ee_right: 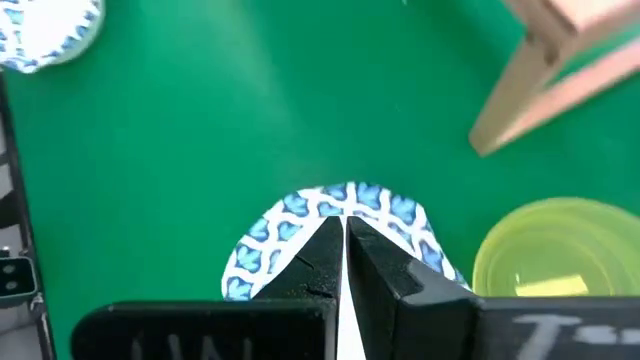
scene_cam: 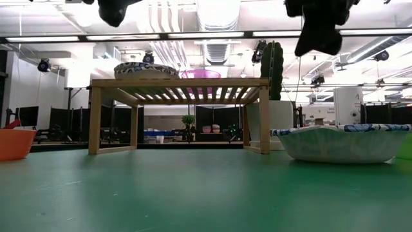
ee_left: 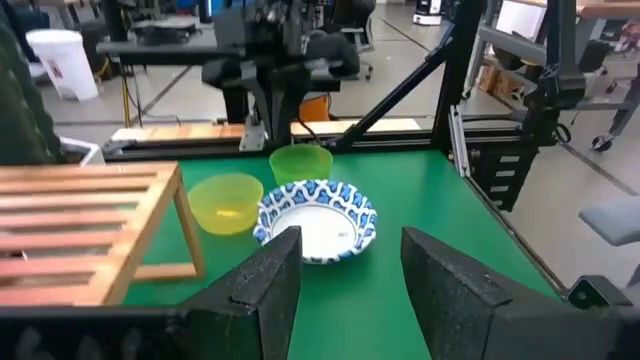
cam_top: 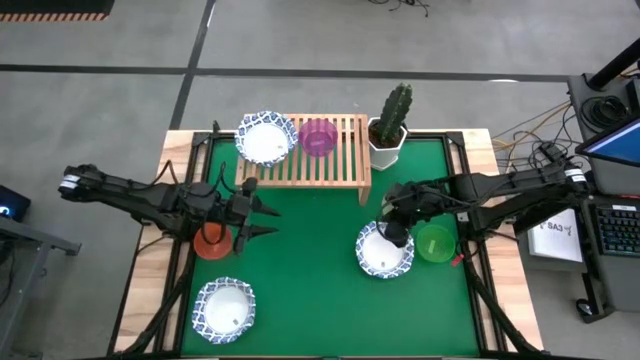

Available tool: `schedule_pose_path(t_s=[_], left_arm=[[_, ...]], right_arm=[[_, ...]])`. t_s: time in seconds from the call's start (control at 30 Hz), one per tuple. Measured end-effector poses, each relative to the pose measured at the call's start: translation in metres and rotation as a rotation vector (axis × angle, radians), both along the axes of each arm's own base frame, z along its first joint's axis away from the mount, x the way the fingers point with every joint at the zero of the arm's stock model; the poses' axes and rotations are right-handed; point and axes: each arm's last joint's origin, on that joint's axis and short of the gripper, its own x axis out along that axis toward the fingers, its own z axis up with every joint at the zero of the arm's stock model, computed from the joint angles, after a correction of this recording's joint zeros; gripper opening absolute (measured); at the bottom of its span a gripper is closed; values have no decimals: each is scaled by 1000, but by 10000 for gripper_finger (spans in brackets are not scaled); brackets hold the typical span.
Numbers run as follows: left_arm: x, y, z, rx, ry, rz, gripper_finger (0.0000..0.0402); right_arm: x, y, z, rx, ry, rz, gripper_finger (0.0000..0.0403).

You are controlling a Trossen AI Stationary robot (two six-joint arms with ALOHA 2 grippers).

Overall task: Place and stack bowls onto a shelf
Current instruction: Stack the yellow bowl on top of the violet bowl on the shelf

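High view: taking the shelf (cam_top: 305,150) as the landmark, the nearest thing to the worktop's (cam_top: 320,290) front edge is a blue-rimmed bowl (cam_top: 224,309), well in front of the shelf's left end and alone. Closer to the shelf, in front of its right leg, a second blue-rimmed bowl (cam_top: 385,250) sits on the green surface with the right hand (cam_top: 393,234) well above it. The right wrist view shows that hand's fingers (ee_right: 375,262) pressed nearly together, with nothing between them. Just right of this bowl stands a green bowl (cam_top: 436,243). The wrist views also show a yellow bowl (ee_right: 555,252) beside it, between it and the shelf's right leg; from above it is hidden under the arm.

In front of the shelf's left leg, the left hand (cam_top: 262,220) hangs over the worktop with its fingers (ee_left: 262,290) spread apart and nothing between them. A red bowl (cam_top: 211,241) lies just beneath that arm's wrist.

On the slatted top itself rest a third blue-rimmed bowl (cam_top: 265,137) at the left end and a purple bowl (cam_top: 318,137) right beside it, near the middle. Just off the shelf's right end stands a cactus (cam_top: 392,112) in a white pot.
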Motion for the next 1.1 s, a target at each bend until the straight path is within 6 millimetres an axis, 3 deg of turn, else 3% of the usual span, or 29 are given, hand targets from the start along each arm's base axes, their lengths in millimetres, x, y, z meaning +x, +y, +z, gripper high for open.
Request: schedule_pose_path(t_s=[0.37, 0.53, 0.8, 1.1], left_arm=[[0, 0, 14, 89, -48, -15, 155], [1, 0, 11, 91, -37, -15, 155], [2, 0, 10, 117, -32, -20, 155], [1, 0, 10, 115, -35, -20, 155]], right_arm=[[7, 1, -2, 6, -21, -1, 9], [14, -4, -9, 63, 5, -103, 15], [24, -23, -40, 109, 225, -308, 67], [40, -46, -76, 40, 386, -427, 125]])
